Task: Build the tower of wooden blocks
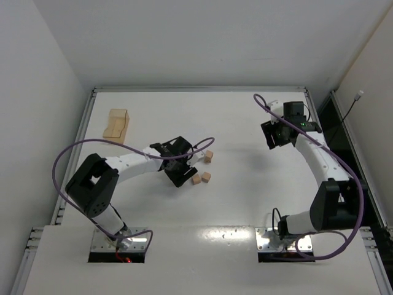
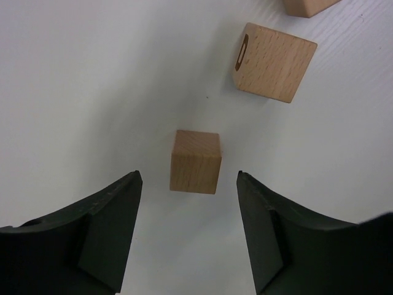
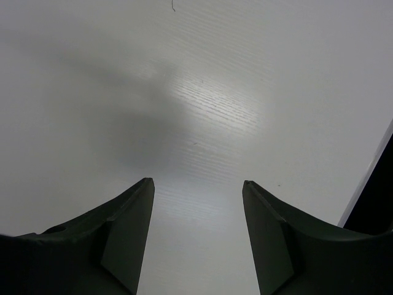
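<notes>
Three small light-tan wooden cubes lie loose and unstacked on the white table: one (image 1: 209, 156) and a close pair (image 1: 196, 179) (image 1: 206, 177). My left gripper (image 1: 184, 171) is open right beside the pair. In the left wrist view its open gripper (image 2: 189, 174) has one cube (image 2: 195, 161) just ahead of and between the fingertips, untouched. A second cube (image 2: 274, 61) with a dark slot mark lies beyond it to the right, and a third (image 2: 307, 5) shows at the top edge. My right gripper (image 1: 273, 136) is open and empty at the far right, over bare table (image 3: 198, 181).
A larger light wooden tray-like piece (image 1: 116, 125) lies at the back left. The table's raised rim (image 1: 196, 89) runs along the back and sides. A dark gap beyond the table's right edge (image 3: 377, 203) shows in the right wrist view.
</notes>
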You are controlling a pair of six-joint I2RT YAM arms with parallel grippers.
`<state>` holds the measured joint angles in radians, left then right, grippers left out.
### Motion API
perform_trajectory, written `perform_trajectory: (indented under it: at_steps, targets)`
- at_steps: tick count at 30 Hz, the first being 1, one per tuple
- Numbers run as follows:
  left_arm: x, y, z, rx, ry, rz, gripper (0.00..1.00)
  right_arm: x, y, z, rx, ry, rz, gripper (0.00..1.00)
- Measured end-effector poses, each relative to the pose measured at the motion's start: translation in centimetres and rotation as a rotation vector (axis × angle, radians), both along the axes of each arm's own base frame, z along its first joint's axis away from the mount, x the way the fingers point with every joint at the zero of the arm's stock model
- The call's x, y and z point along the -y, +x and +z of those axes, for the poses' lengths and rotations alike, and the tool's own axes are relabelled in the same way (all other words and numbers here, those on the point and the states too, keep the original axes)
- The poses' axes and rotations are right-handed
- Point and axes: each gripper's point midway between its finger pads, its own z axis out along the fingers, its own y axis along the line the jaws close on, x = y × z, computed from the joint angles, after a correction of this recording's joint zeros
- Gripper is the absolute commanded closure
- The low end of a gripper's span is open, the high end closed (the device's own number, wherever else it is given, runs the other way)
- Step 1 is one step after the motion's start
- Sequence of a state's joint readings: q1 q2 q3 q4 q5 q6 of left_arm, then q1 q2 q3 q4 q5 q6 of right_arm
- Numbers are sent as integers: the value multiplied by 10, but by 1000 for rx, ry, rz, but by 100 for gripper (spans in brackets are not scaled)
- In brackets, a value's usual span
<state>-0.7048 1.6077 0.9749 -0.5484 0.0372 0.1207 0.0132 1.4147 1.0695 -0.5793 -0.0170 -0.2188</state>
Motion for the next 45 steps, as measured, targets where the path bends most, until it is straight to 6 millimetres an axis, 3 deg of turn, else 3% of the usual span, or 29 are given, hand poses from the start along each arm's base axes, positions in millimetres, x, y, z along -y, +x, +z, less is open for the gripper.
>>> perform_trajectory:
  at_steps: [11,16,21,25,33,36,39,45]
  targets:
    - [1,1,-14,-19,18,-8,60,-2,-1,-4,-15,19,5,45]
    - [3,4,-13,-15,8,-13,93,1,-1,-7,-24,19,-2,45]
    - [7,8,-4,-13,3,-9,100,0,-1,-9,-31,25,1,46]
    - [16,22,21,12,-23,25,100,-2,-1,-9,-31,33,7,46]
    - [48,91,132,208,-138,255,100,-4,-1,-11,-45,40,11,46]
    - [53,110,155,244,-168,359,100,-4,-1,-13,-52,40,11,46]
    - [55,117,150,211,-166,437,100,-4,-2,-14,-57,40,11,46]
    - [57,103,95,35,-65,478,100,-4,-2,-14,-58,40,11,46]
